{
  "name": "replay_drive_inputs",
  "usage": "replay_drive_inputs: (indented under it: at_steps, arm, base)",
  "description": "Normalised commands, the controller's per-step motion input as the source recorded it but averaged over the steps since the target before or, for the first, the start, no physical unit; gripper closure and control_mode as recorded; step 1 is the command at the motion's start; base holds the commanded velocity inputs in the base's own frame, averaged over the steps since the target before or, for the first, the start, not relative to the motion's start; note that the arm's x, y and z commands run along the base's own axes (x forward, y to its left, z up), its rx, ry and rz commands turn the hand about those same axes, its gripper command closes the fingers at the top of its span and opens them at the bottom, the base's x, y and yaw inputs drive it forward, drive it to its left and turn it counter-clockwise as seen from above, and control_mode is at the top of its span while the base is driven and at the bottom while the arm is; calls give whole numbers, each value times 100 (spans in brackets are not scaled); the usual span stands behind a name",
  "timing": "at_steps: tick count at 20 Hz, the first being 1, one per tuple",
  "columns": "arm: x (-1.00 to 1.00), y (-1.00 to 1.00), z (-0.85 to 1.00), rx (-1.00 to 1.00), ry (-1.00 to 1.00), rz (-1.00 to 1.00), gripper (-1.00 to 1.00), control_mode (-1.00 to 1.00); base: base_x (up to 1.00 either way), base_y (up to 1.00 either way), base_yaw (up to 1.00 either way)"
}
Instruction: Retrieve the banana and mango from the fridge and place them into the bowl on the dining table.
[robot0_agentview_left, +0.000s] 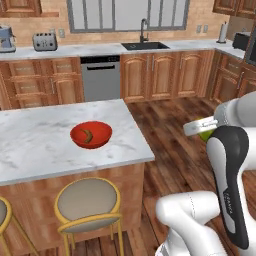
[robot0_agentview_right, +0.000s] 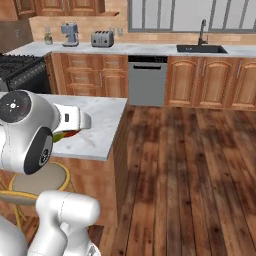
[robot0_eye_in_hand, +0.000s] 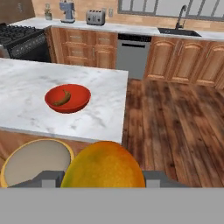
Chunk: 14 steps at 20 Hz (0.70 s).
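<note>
The mango (robot0_eye_in_hand: 105, 166) is held between the part-open jaws of the gripper (robot0_eye_in_hand: 103, 177), with the bowl (robot0_eye_in_hand: 68, 97) lying ahead and leftward, the banana (robot0_eye_in_hand: 62, 99) inside.

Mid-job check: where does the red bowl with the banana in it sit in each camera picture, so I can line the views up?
Left base view: bowl left of centre on the dining table, banana inside.
Right base view: only a red sliver of it shows below the arm's white link, at left.
Hand view: upper left, beyond the held mango.
Shared landmark: the dishwasher.
</note>
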Motion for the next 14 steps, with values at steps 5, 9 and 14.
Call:
replay_drive_inputs:
  at_steps: [5, 9, 14]
  arm:
    - [0, 0, 0, 0, 0, 0, 100, 100]
    - [0, 0, 0, 0, 0, 0, 100, 100]
    - [0, 0, 0, 0, 0, 0, 100, 100]
  base:
    - [61, 83, -21]
    - [64, 46, -8]
    - [87, 100, -5]
